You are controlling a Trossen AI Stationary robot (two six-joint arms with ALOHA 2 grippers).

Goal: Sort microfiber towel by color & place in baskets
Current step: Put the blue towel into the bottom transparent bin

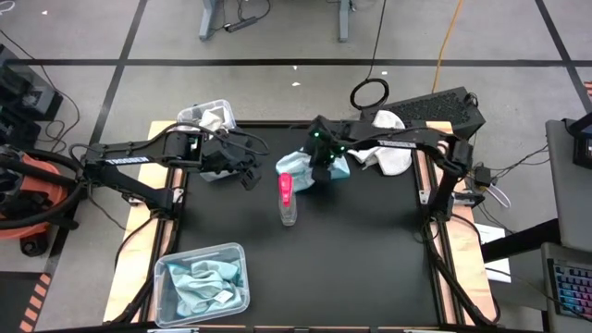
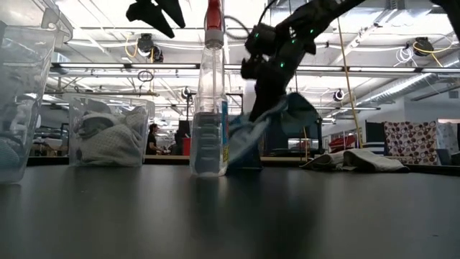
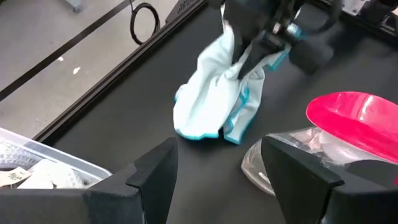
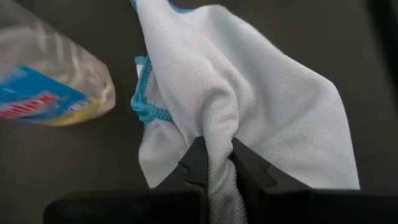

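My right gripper (image 1: 324,168) is shut on a light blue towel (image 1: 303,166) at the middle of the table's far part, just beyond a clear spray bottle with a pink top (image 1: 288,198). My left gripper (image 1: 246,173) hovers open to the left of the towel, raised off the table (image 2: 154,13). A basket (image 1: 211,113) at the far left corner holds white towels. Another basket (image 1: 166,277) at the near left holds light blue towels. More white towels (image 1: 387,153) lie in a heap on the table's far right. My right gripper (image 4: 217,163) pinches a bunched fold of the light blue towel (image 4: 219,134) between its two fingers, coming from above and pointing down. The cloth hangs below the fingers and spreads out, and its lower end (image 3: 205,127) rests on the table.
The spray bottle (image 2: 208,108) stands upright right next to the held towel, between it and the near edge. The black tabletop is bare in the middle and on the near right. Cables lie beyond the far edge, and a keyboard off the right side.
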